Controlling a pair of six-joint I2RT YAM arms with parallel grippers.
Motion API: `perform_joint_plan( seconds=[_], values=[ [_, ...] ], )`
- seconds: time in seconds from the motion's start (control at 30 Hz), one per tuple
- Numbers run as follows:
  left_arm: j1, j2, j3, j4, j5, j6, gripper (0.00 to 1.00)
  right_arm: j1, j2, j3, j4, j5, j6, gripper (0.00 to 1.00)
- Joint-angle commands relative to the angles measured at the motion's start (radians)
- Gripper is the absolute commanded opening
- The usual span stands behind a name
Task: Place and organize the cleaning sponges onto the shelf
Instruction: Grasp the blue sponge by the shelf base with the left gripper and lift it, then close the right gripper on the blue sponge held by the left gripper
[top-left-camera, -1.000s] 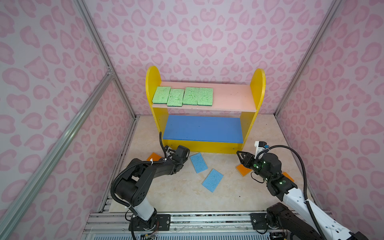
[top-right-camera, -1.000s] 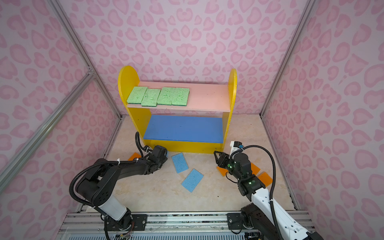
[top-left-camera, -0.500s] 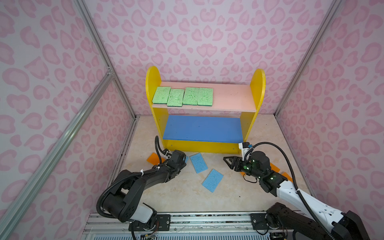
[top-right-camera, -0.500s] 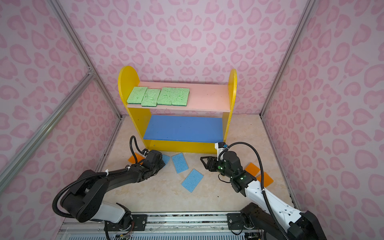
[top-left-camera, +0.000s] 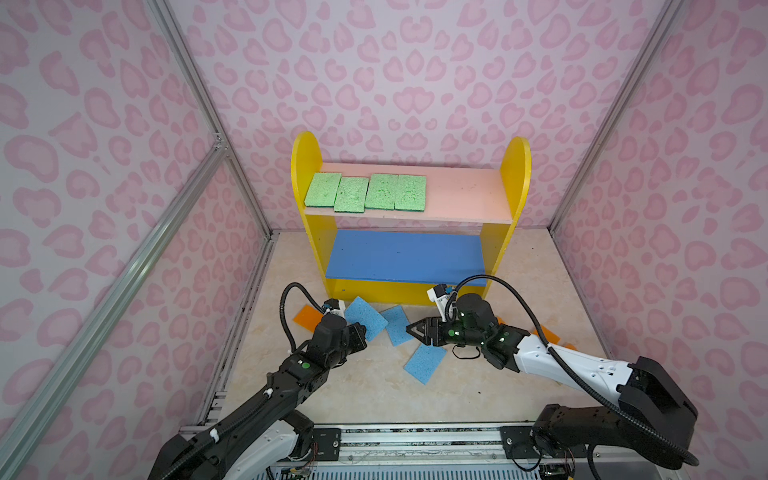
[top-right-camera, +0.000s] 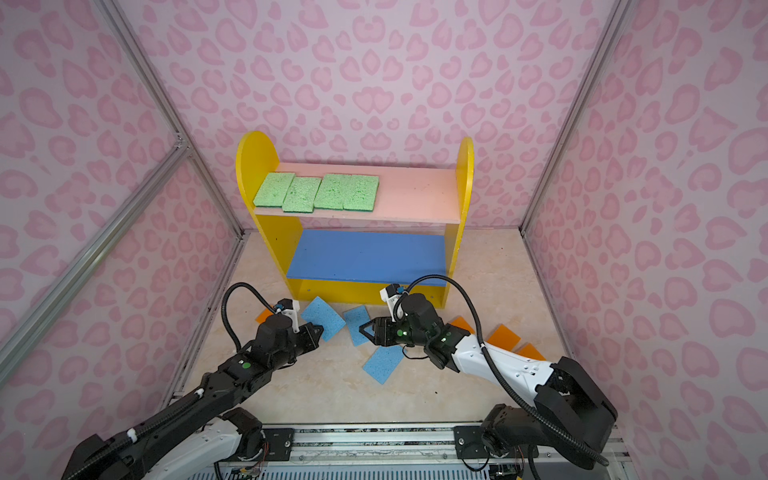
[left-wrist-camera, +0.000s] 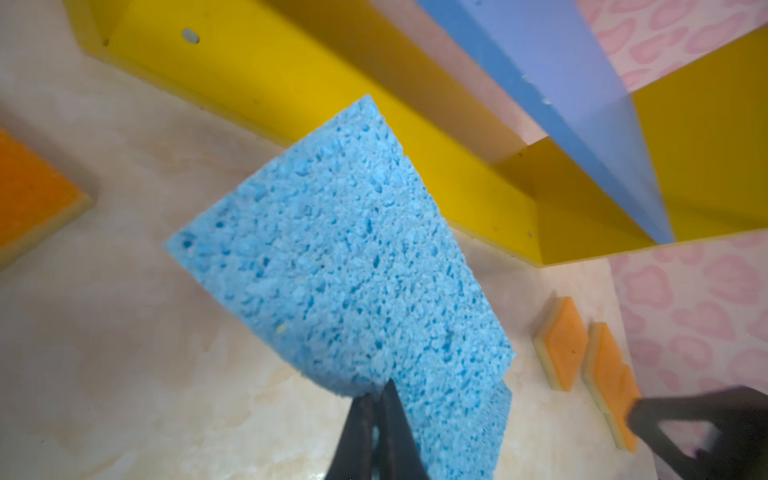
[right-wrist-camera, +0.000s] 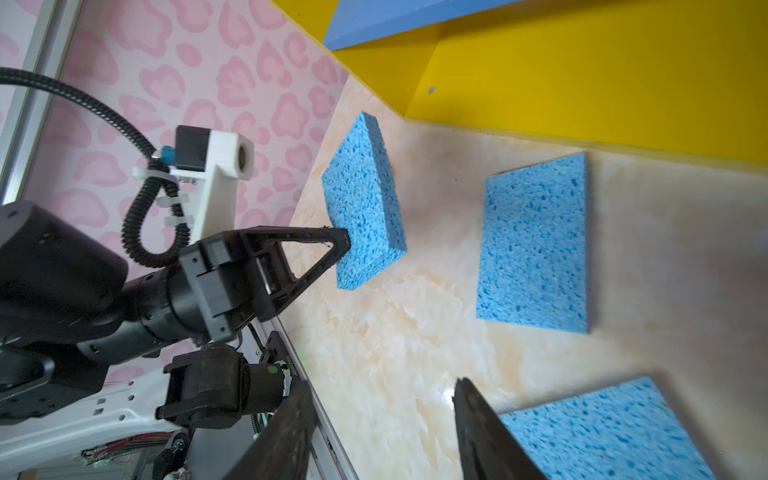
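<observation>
So one light blue sponge (top-left-camera: 368, 322) is pinched by its near corner in my left jaws, which are clamped tight on it. It's tipped up at an angle just in front of the yellow base of the shelf (top-left-camera: 306, 174). I can't tell whether its far edge touches the counter (top-left-camera: 374, 399).

A second blue sponge (top-left-camera: 398, 332) lies flat just beside it, and a third blue sponge (top-left-camera: 424, 365) lies flat a bit nearer to me. My right jaws hang low between those two, spread about halfway with nothing in them.

Up top, four green sponges (top-left-camera: 365, 192) sit in a row on the left half of the pink board (top-left-camera: 465, 197), edges touching, with the blue board (top-left-camera: 407, 255) below it. One orange sponge (top-left-camera: 306, 318) lies on the counter by the shelf's left foot. Three more orange ones (top-right-camera: 503, 337) are over on the right, partly hidden behind my right arm.
</observation>
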Motion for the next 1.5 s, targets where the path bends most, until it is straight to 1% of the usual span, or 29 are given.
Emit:
perform_joint_plan(
  seconds=[0.0, 0.1, 0.23, 0.47, 0.53, 0.57, 0.67, 0.73, 0.8, 0.93, 1.17, 1.37, 1.47],
  values=[
    [0.000, -0.088, 0.012, -0.090, 0.043, 0.068, 0.04, 0.042, 0.060, 0.066, 0.046, -0.026, 0.005, 0.54],
    [0.000, -0.148, 0.012, -0.109, 0.064, 0.081, 0.04, 0.065, 0.116, 0.120, 0.045, -0.029, 0.011, 0.47],
    [0.001, -0.164, 0.014, -0.127, 0.103, 0.087, 0.04, 0.074, 0.153, 0.155, 0.062, -0.044, 0.021, 0.39],
    [0.004, -0.194, 0.015, -0.140, 0.094, 0.101, 0.04, 0.078, 0.201, 0.200, 0.036, -0.072, 0.021, 0.32],
    [0.007, -0.190, 0.027, -0.144, 0.094, 0.107, 0.04, 0.077, 0.208, 0.204, 0.033, -0.072, 0.020, 0.32],
    [0.008, -0.189, 0.031, -0.148, 0.092, 0.109, 0.04, 0.077, 0.211, 0.208, 0.028, -0.070, 0.018, 0.34],
    [0.012, -0.190, 0.040, -0.157, 0.092, 0.115, 0.04, 0.077, 0.216, 0.215, 0.009, -0.056, 0.008, 0.45],
    [0.015, -0.199, 0.040, -0.162, 0.094, 0.118, 0.04, 0.074, 0.215, 0.219, -0.006, -0.045, -0.002, 0.47],
    [0.018, -0.211, 0.038, -0.164, 0.095, 0.117, 0.04, 0.072, 0.214, 0.220, -0.015, -0.040, -0.006, 0.47],
    [0.024, -0.219, 0.034, -0.162, 0.106, 0.110, 0.04, 0.071, 0.224, 0.223, -0.006, -0.057, -0.002, 0.39],
    [0.026, -0.212, 0.042, -0.156, 0.135, 0.100, 0.04, 0.062, 0.218, 0.227, -0.005, -0.074, -0.009, 0.31],
    [0.026, -0.213, 0.047, -0.151, 0.144, 0.095, 0.04, 0.058, 0.217, 0.212, 0.031, -0.091, 0.015, 0.24],
    [0.027, -0.212, 0.048, -0.150, 0.146, 0.095, 0.04, 0.058, 0.219, 0.209, 0.044, -0.103, 0.022, 0.18]
  ],
)
